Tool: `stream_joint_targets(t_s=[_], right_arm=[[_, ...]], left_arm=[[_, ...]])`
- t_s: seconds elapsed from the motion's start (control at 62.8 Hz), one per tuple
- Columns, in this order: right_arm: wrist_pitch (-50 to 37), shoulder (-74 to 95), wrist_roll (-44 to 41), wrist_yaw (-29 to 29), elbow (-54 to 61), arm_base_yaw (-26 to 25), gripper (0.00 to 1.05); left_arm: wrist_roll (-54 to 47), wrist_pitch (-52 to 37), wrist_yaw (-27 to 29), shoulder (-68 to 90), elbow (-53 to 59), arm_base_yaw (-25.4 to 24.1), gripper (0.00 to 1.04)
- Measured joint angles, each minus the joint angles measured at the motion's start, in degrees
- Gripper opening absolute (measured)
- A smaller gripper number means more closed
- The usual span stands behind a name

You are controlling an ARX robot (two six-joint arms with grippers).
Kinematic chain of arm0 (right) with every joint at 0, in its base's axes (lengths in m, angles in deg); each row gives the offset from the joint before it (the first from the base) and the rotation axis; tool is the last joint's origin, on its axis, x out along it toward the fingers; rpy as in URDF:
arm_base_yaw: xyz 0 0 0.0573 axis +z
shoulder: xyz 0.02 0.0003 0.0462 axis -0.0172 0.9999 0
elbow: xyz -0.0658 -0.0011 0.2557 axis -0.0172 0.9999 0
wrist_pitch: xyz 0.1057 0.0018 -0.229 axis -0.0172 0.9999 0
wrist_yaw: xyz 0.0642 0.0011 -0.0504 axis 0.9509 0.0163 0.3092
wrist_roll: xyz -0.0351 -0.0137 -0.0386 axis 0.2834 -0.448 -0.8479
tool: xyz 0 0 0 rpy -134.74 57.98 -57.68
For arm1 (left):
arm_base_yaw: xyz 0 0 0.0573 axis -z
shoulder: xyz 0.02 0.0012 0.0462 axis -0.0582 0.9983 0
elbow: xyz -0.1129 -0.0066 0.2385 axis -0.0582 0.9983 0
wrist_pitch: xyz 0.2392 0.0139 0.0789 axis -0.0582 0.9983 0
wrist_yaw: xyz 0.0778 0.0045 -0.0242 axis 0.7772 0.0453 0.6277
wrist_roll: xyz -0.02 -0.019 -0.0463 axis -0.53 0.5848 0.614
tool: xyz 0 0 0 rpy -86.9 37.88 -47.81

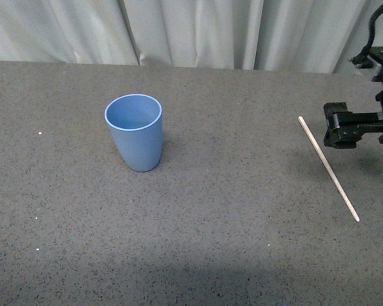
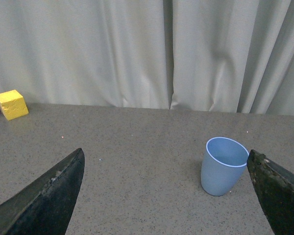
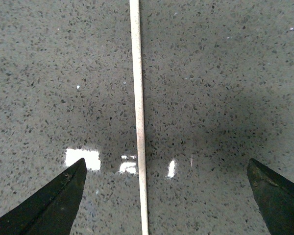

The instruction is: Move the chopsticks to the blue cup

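One yellow block near curtain; chopstick, blue cup apart.

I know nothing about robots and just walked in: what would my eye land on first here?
The light-blue cup stands upright and empty on the grey speckled table, left of centre in the front view. To its right a thin pale chopstick lies flat on the table, and the right gripper hovers over it, jaws open on either side, not touching.

One chopstick, one blue cup, one yellow block.
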Motion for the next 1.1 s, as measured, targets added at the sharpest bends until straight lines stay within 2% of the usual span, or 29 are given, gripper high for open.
stream_joint_targets(t_s=[0.478, 0.573, 1.099], right_arm=[[4.20, 11.17, 6.86, -0.28, -10.64, 2.51, 0.95], [5.46, 12.37, 7.37, -0.37, -11.69, 2.99, 0.84], [7.72, 13.79, 8.13, -2.36, -12.83, 3.50, 0.04]], left_arm=[[0.00, 0.02, 0.00, 0.00, 0.00, 0.00, 0.98], [0.00, 0.00, 0.00, 0.00, 0.00, 0.00, 0.98], [0.00, 0.02, 0.00, 0.00, 0.00, 0.00, 0.98]])
